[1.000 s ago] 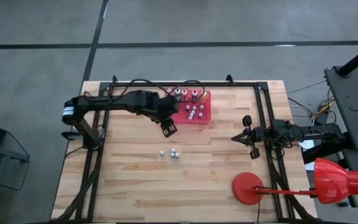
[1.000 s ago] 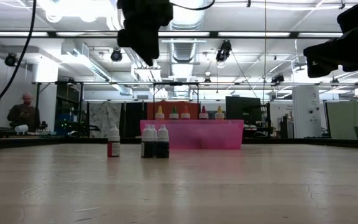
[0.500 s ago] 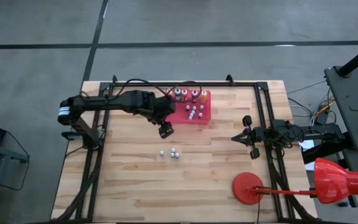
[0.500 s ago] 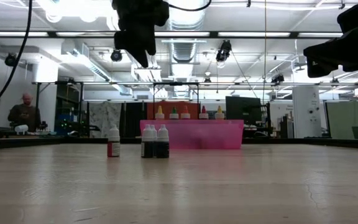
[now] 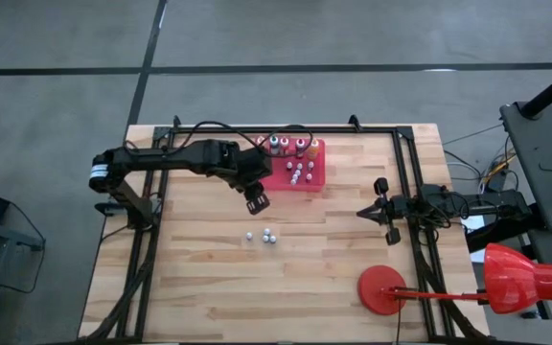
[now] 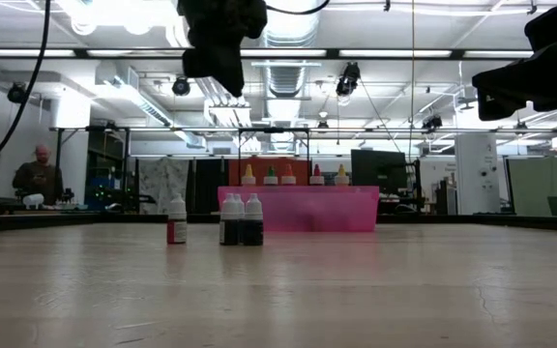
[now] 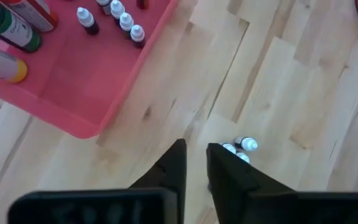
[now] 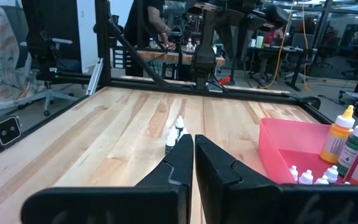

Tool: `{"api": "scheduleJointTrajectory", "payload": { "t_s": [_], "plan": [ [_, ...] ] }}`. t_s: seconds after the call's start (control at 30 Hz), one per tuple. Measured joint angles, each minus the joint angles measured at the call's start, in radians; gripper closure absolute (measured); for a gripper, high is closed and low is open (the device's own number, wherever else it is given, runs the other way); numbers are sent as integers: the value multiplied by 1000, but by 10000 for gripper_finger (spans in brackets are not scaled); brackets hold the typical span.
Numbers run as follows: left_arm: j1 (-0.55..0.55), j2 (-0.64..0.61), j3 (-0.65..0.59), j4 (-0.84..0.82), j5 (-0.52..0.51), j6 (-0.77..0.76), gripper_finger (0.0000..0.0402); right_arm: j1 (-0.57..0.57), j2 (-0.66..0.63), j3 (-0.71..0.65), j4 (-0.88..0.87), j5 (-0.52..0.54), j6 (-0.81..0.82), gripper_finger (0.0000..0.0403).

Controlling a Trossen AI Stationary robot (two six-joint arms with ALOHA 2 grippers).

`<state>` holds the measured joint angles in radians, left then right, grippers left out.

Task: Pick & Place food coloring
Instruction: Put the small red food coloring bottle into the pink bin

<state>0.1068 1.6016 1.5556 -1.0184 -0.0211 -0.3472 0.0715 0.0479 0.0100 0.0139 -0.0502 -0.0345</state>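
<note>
Food coloring bottles [image 5: 269,236] stood in a small cluster mid-table [image 5: 209,278], others in the pink tray [image 5: 316,182]. Left hand [image 5: 257,201] hung between tray and cluster, fingers nearly together, empty. Right hand [image 5: 364,214] waited closed at the table's right edge.

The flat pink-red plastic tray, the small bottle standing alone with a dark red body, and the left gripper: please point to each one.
Pink-red plastic tray [image 6: 303,215], low view, on its front wall.
Lone dark red bottle [image 6: 177,230], low view, on its body.
Left gripper [image 7: 194,163], left wrist view, midway between its fingertips.
</note>
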Motion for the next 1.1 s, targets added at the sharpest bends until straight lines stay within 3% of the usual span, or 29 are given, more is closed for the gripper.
{"api": "scheduleJointTrajectory", "payload": {
  "t_s": [0.13,0.47,0.6,0.73,1.1],
  "plan": [
    [1,0,-5,6,-35,-21,322,0,0,0,0,0,0,394],
    [5,0,-5,7,-98,-81,153,0,0,0,0,0,0,394],
    [6,0,-5,7,-101,-83,109,-1,0,0,0,0,0,394],
    [9,0,-6,7,-102,-81,91,-1,0,0,0,0,0,394],
    [10,0,-6,7,-101,-51,90,0,0,0,0,0,0,394]
  ]
}}
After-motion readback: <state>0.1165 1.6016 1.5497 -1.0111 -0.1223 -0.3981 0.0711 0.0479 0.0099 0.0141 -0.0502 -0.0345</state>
